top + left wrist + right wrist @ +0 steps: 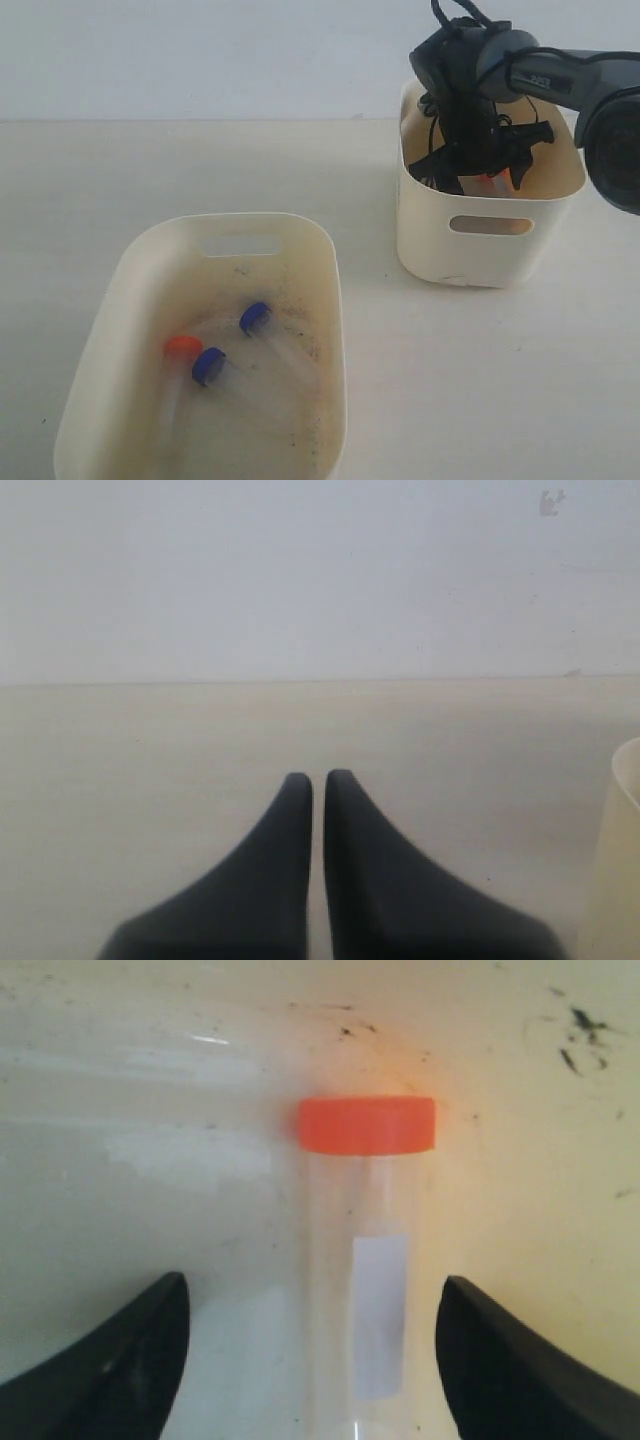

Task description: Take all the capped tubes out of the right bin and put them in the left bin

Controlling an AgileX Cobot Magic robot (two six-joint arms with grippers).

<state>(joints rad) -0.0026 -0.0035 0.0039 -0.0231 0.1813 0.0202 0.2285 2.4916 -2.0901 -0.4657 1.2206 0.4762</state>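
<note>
The left bin holds three capped tubes: one with an orange cap and two with blue caps. My right arm reaches down into the right bin. In the right wrist view my right gripper is open, its fingers on either side of a clear orange-capped tube lying on the bin floor, not touching it. A bit of that orange cap shows under the arm. My left gripper is shut on nothing, over bare table.
The cream table stretches between and in front of the two bins. A pale wall rises behind. A cream bin rim shows at the edge of the left wrist view.
</note>
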